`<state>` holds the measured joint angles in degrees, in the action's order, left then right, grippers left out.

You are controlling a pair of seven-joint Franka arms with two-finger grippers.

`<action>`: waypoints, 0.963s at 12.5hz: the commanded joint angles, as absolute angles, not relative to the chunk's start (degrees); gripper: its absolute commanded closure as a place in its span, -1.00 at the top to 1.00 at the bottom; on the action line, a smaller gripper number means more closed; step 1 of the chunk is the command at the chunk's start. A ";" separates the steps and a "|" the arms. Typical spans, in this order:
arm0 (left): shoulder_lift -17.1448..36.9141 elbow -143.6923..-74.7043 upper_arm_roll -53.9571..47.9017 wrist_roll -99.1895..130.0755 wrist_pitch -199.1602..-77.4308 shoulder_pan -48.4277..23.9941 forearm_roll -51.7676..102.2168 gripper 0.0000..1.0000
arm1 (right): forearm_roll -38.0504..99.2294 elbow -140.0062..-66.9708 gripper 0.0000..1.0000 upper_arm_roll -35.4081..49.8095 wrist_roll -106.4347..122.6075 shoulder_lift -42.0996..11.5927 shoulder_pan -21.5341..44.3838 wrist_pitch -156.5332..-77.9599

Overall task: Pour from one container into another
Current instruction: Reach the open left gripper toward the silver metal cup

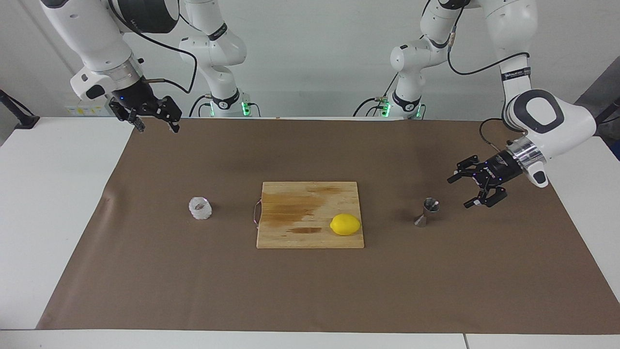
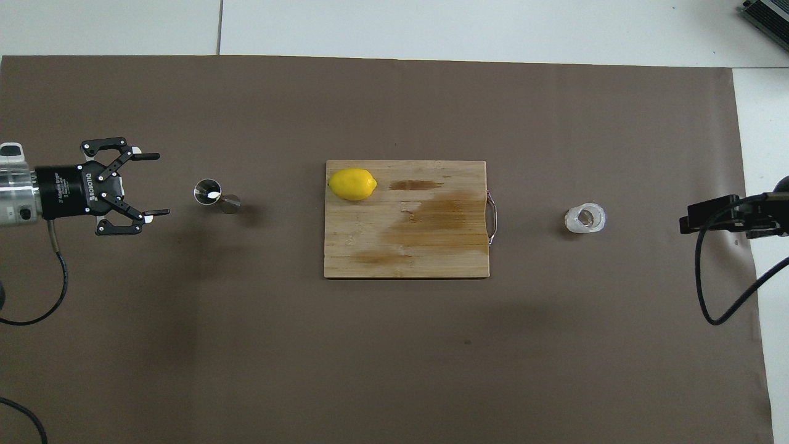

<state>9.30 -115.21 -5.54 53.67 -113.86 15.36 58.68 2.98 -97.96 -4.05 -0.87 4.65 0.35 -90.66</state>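
Overhead view: one small clear faceted glass cup is seen upright on the brown paper mat, toward the right arm's end of the table. One shiny steel hourglass-shaped jigger is seen standing on the mat toward the left arm's end. One rectangular wooden cutting board with a metal handle is laid between them, stained dark in patches. One yellow lemon is placed on the board's corner nearest the jigger. Two arms are counted. Left gripper is held well above the table, short of the jigger, fingers spread wide, nothing gripped. Right gripper is raised over the mat's right-hand edge, fingers apart, nothing held. White tabletop is seen around the mat, with a pale wall at the robots' end.
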 commanded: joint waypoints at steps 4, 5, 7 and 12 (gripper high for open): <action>12.39 -119.70 -5.98 55.02 -120.22 14.42 68.36 1.00 | 3.60 -97.03 1.00 -3.60 -1.14 4.22 -0.26 -89.82; 12.31 -121.45 -5.98 55.02 -121.28 13.89 71.51 1.00 | 3.60 -97.03 1.00 -3.60 -1.14 4.22 -0.26 -89.82; 11.78 -123.92 -5.98 54.93 -122.69 13.45 75.57 1.00 | 3.60 -97.03 1.00 -3.60 -1.14 4.22 -0.26 -89.82; 11.60 -125.07 -6.06 54.58 -123.40 11.51 78.13 1.00 | 3.60 -97.03 1.00 -3.60 -1.14 4.22 -0.26 -89.82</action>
<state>12.99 -123.41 -6.49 54.24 -122.10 12.62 76.22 2.98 -97.96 -4.05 -0.87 4.65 0.35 -90.66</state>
